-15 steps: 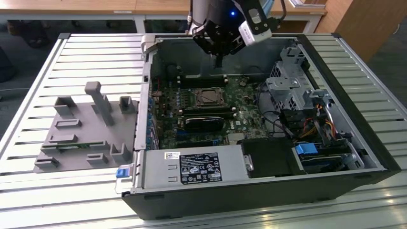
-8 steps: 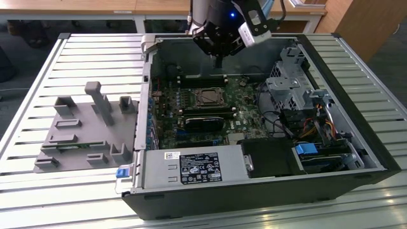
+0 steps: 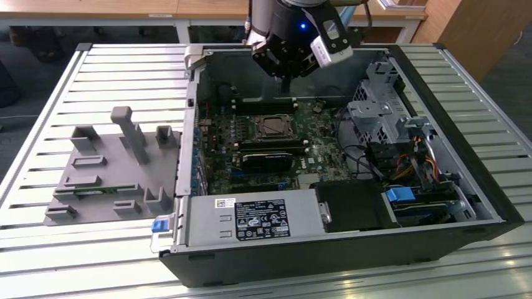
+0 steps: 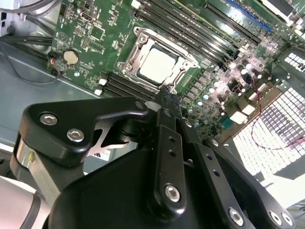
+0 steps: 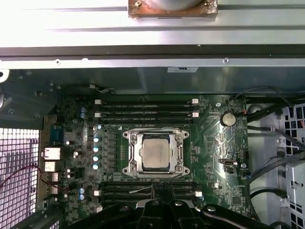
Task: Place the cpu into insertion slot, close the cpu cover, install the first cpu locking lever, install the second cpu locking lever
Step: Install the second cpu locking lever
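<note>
Hovering: black tool [image 4: 170, 98] clenched, empty, above pale silvery square cpu [image 5: 157, 151].
Seated: in silver-rimmed insertion slot [image 5: 131, 153].
Handling: light, stiff, fragile; edges only.

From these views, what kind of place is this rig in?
Likely a lab or workshop bench. An open computer case lies on a slatted metal table, a grey parts fixture sits beside it, and wooden desks stand behind. The gripper hangs over the motherboard.

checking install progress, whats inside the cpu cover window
The cpu, its pale metal face framed by the cpu cover. The insertion slot's contacts beneath are hidden by the chip.
</note>
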`<act>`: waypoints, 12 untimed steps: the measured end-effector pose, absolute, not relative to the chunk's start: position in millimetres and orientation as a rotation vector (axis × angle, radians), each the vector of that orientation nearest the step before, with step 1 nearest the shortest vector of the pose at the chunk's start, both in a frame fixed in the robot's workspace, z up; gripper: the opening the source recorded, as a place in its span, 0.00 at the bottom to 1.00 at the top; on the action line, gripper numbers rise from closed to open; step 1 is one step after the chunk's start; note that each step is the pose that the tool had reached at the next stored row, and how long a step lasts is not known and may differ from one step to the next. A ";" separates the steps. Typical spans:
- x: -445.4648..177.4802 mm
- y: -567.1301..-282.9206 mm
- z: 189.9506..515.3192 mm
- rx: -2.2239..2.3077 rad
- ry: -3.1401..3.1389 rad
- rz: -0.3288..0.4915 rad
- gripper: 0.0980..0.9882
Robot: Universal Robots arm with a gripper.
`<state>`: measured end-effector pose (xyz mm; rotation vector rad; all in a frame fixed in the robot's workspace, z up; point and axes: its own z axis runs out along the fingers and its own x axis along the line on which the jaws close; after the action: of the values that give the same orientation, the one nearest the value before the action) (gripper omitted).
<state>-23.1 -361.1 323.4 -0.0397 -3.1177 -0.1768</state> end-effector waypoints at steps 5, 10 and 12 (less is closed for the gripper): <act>-23.2 -366.2 319.0 -0.037 -3.118 -0.178 0.00; -23.6 -366.3 310.4 -0.014 -3.116 -0.177 0.00; -23.7 -366.4 307.5 -0.013 -3.116 -0.177 0.00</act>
<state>-23.7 -366.4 307.5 -0.0125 -3.1158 -0.1772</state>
